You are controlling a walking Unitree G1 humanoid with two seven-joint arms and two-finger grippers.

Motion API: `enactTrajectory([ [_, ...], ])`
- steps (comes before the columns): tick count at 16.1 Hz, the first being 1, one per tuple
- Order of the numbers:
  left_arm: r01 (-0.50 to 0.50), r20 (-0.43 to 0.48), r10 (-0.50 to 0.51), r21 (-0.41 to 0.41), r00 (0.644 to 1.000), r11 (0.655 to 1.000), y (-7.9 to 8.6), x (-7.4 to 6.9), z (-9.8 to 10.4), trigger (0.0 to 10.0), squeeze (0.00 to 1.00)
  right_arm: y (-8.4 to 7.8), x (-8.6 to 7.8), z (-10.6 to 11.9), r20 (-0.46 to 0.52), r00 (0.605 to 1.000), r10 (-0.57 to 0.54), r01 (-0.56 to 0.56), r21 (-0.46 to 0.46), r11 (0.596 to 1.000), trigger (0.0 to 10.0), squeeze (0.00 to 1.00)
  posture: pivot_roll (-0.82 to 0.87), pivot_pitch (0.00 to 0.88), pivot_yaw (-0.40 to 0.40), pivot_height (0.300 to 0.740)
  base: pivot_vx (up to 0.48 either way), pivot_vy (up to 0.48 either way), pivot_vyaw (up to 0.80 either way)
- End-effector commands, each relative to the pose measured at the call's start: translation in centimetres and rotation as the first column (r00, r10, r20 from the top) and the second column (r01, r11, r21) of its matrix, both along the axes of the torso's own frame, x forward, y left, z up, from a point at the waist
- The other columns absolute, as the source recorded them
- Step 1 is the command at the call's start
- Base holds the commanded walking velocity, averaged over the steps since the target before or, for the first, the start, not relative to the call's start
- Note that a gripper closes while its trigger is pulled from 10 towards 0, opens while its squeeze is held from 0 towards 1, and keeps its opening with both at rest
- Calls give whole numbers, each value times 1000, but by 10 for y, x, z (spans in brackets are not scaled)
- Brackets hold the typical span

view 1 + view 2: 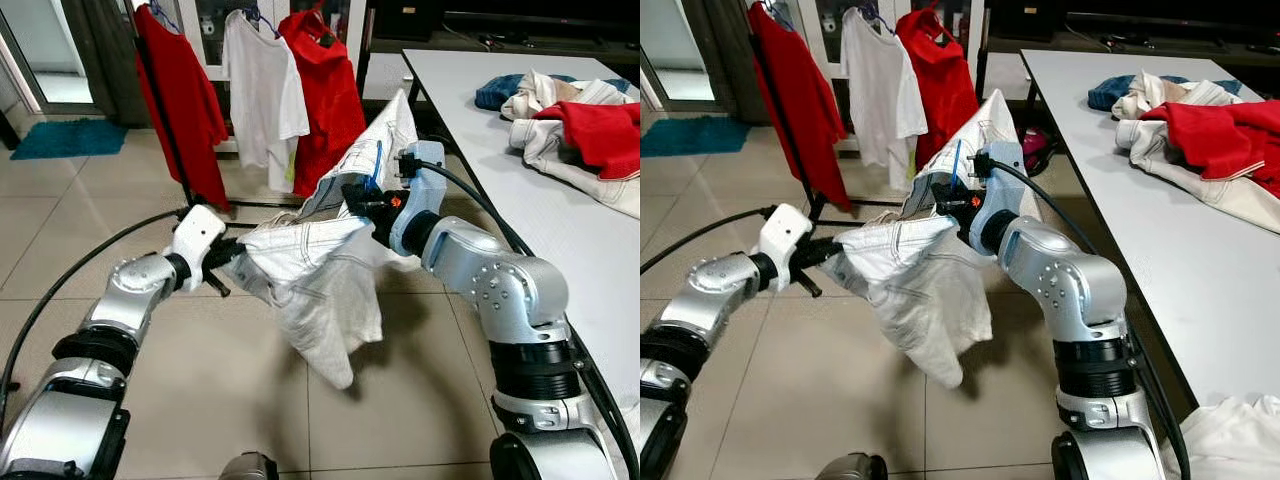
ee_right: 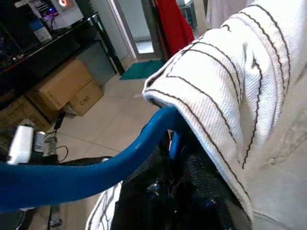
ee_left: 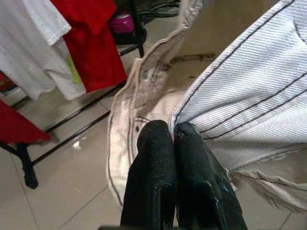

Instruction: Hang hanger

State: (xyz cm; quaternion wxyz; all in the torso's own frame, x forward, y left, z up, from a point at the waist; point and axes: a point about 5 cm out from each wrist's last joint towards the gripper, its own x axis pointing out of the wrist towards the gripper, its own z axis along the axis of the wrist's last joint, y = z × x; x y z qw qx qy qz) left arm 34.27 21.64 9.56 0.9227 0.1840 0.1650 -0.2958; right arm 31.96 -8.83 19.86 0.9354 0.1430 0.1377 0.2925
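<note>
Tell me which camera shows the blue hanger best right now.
The right wrist view: the blue hanger runs large across it, hooked under the white garment, held by the right gripper. The eye views show a thin blue sliver by that gripper. The left wrist view shows the left gripper pinching the cloth.

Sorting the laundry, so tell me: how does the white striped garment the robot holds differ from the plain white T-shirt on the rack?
The white striped garment is held mid-air between both grippers; the plain white T-shirt hangs from the rack. The garment has thin dark stripes and sags crumpled; the T-shirt is unmarked and hangs straight. Both are white.
</note>
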Motion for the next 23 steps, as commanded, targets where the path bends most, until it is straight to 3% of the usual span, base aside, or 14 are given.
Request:
enactTrajectory([
  [1,-73,-64,76,48,995,996,18,-6,-11,10000,0,-12,-2,26,103,994,-20,17,35,999,10000,0,-124,0,-18,740,0,0,0],
  [2,-59,-74,64,68,995,996,15,-7,-14,10000,867,-11,-3,26,97,995,-15,11,37,999,10000,0,-125,0,-21,740,0,0,0],
  [3,-63,-74,67,64,995,996,14,-6,-15,10000,1000,-10,-3,27,91,996,-14,11,35,999,10000,0,-125,0,-23,740,0,0,0],
  [9,17,-96,-14,38,995,999,19,-16,-19,10000,1000,-14,1,18,42,996,-78,76,32,997,10000,0,-106,0,-39,740,0,0,0],
  [10,48,-70,-49,-11,996,999,17,-18,-15,10000,1000,-15,1,15,32,996,-88,87,30,996,10000,0,-106,0,-39,740,0,0,0],
  [12,105,0,-105,-120,994,987,10,-21,-4,10000,1000,-16,2,13,31,994,-105,104,24,994,10000,0,-105,0,-45,740,0,0,0],
  [15,97,145,-64,-230,987,968,-4,-30,15,10000,1000,-19,2,2,52,988,-143,145,-30,989,10000,0,-99,0,-48,740,0,0,0],
  [16,77,170,-37,-237,985,968,-11,-31,21,10000,1000,-19,2,-1,51,987,-152,154,-35,987,10000,0,-99,0,-48,740,0,0,0],
  [18,128,179,-81,-269,980,955,-29,-34,28,10000,1000,-18,3,-2,54,983,-175,178,-36,983,10000,0,-89,0,-57,740,0,0,0],
  [19,285,193,-233,-321,953,903,-54,-41,36,10000,1000,-12,5,2,66,982,-175,177,-26,984,10000,0,-89,0,-56,740,0,0,0],
  [21,446,133,-431,-393,893,804,-81,-52,38,10000,1000,-2,7,8,86,985,-153,155,-24,988,10000,0,-88,0,-57,740,0,0,0],
  [22,517,63,-536,-374,842,770,-92,-56,29,10000,1000,3,8,10,87,986,-142,145,-34,989,10000,0,-90,0,-57,740,0,0,0],
  [23,517,63,-536,-374,842,770,-92,-56,29,10000,1000,3,8,10,87,986,-142,145,-34,989,10000,0,-90,0,-57,740,0,0,0],
])
